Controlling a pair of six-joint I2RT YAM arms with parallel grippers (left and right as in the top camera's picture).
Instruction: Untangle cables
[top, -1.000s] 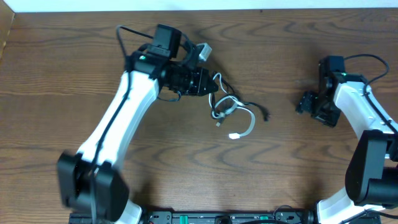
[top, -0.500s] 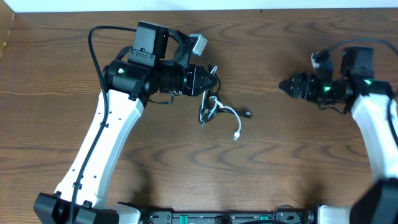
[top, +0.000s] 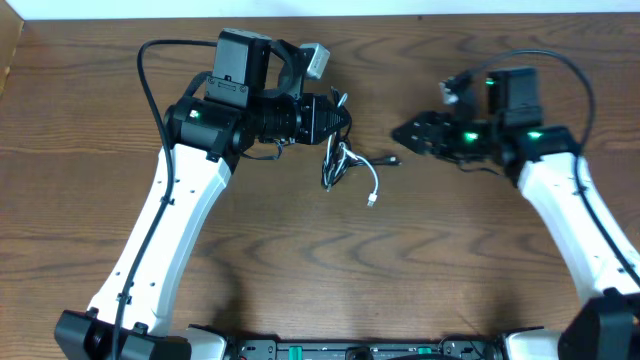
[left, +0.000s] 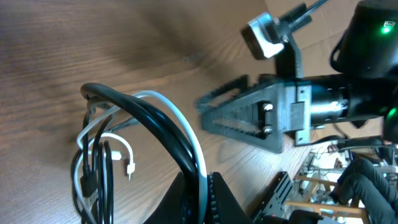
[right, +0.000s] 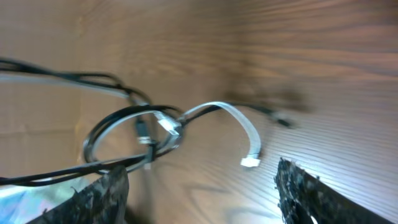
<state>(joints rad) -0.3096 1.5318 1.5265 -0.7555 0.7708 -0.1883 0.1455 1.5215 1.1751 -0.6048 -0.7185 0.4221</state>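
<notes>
The black and white cables (top: 345, 165) hang in a tangled bunch near the table's middle. My left gripper (top: 342, 118) is shut on both cords at the top of the bunch; in the left wrist view the black cable (left: 158, 127) and white cable (left: 180, 121) pass between the closed jaws (left: 202, 193). A white plug (top: 372, 201) dangles at the bottom, a black plug (top: 394, 161) points right. My right gripper (top: 405, 131) is open and empty just right of the bunch. The right wrist view shows the white cable's plug (right: 250, 162) and the black loop (right: 134, 134) between open fingers (right: 199, 196).
The wooden table (top: 300, 260) spreads on all sides. The left arm (top: 190, 190) crosses the left half, the right arm (top: 560, 200) the right half. A small grey camera block (top: 318, 60) sits above the left gripper. The robot base bar runs along the front edge.
My left gripper has lifted the cable bunch. My right arm has swung left toward the cables, its gripper now open beside them.
</notes>
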